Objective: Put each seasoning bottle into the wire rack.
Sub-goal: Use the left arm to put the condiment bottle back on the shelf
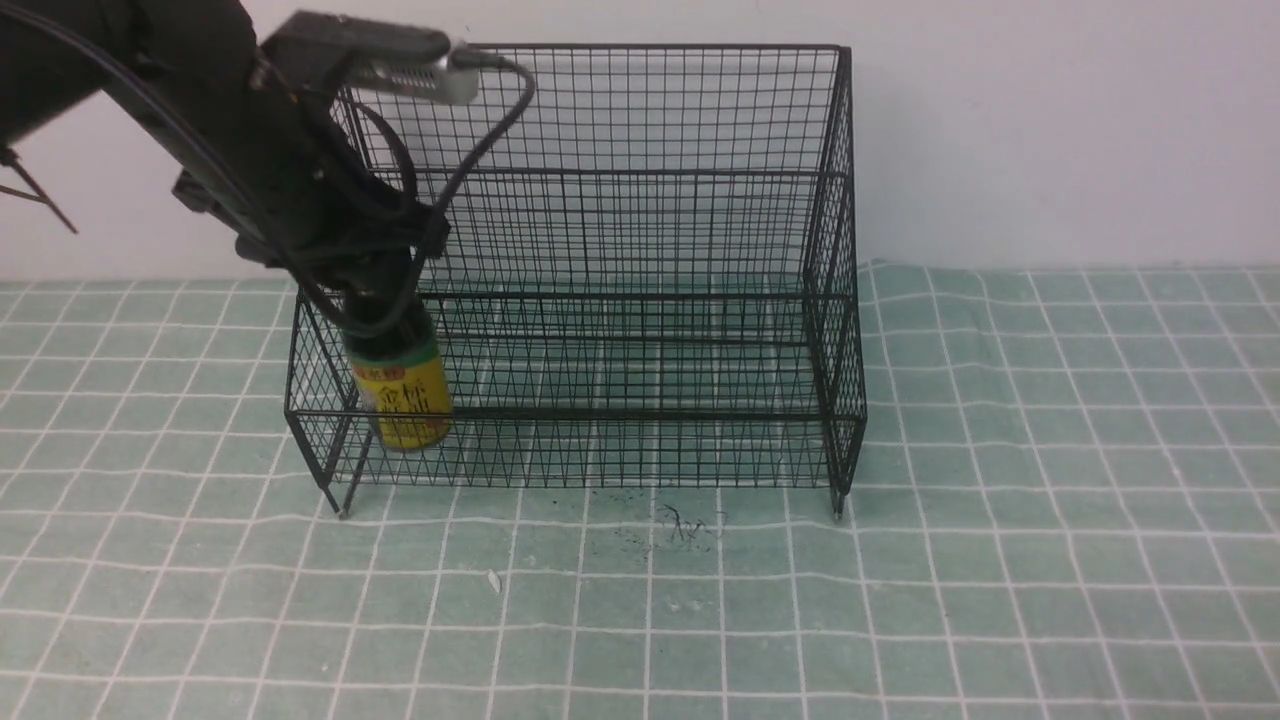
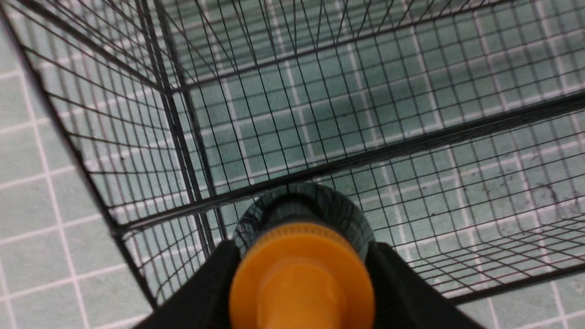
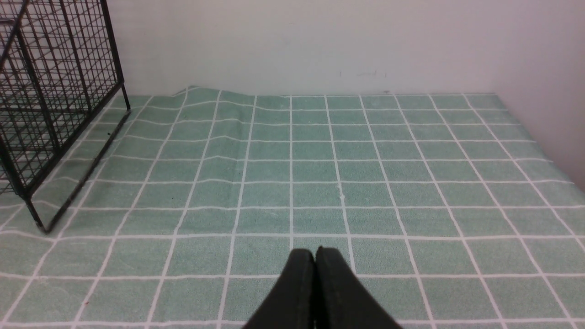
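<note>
The black wire rack [image 1: 640, 230] stands at the back middle of the table. My left gripper [image 1: 380, 312] is shut on the seasoning bottle [image 1: 402, 392], holding it upright by the top inside the rack's low front tier at its left end. The bottle's yellow label faces me through the front mesh. In the left wrist view the orange cap [image 2: 301, 278] sits between my two black fingers [image 2: 205, 292], with the rack's mesh [image 2: 365, 137] below. My right gripper [image 3: 315, 252] is shut and empty over the cloth, right of the rack [image 3: 50, 91]. It is out of the front view.
A green checked cloth [image 1: 900, 600] covers the table. A dark smudge [image 1: 690, 525] and a small white scrap [image 1: 493, 580] lie in front of the rack. A white wall stands close behind.
</note>
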You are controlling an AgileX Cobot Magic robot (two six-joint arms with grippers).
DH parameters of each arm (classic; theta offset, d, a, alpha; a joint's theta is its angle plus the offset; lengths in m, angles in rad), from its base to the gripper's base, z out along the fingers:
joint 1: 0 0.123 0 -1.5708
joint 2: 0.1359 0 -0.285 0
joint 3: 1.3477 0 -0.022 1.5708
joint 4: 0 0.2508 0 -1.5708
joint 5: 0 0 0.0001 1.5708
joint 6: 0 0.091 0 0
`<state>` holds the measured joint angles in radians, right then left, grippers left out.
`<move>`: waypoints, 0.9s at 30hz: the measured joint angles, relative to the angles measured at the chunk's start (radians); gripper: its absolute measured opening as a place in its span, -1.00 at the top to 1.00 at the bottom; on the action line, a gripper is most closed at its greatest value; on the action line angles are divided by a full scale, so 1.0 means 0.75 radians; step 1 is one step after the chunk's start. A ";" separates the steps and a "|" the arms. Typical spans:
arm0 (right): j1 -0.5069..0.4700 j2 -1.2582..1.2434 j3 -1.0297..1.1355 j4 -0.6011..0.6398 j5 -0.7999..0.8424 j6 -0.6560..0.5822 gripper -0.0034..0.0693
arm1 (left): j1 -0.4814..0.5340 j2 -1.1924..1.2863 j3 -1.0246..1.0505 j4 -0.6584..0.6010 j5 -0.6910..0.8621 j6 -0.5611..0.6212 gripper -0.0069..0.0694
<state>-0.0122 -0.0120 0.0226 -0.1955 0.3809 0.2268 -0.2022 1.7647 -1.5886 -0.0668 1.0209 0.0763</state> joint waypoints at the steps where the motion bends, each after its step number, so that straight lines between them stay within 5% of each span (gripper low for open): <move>1: 0.000 0.000 0.000 0.000 0.000 0.000 0.95 | 0.000 0.018 0.000 0.000 0.002 0.000 0.03; 8: 0.000 0.000 0.000 0.000 0.000 0.000 0.95 | 0.000 0.052 -0.006 -0.001 0.027 0.000 0.02; 15: 0.000 0.000 0.000 0.000 0.000 0.000 0.95 | 0.000 0.023 -0.021 0.000 0.116 0.000 -0.31; 20: 0.000 0.000 0.000 0.000 0.000 0.000 0.95 | 0.000 -0.075 -0.106 0.000 0.228 -0.003 -0.27; 27: 0.000 0.000 0.000 0.000 0.000 0.000 0.95 | 0.000 -0.465 -0.145 0.000 0.295 -0.039 0.67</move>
<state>-0.0122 -0.0120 0.0226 -0.1955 0.3809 0.2268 -0.2022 1.4159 -1.6974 -0.0670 1.2422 0.0471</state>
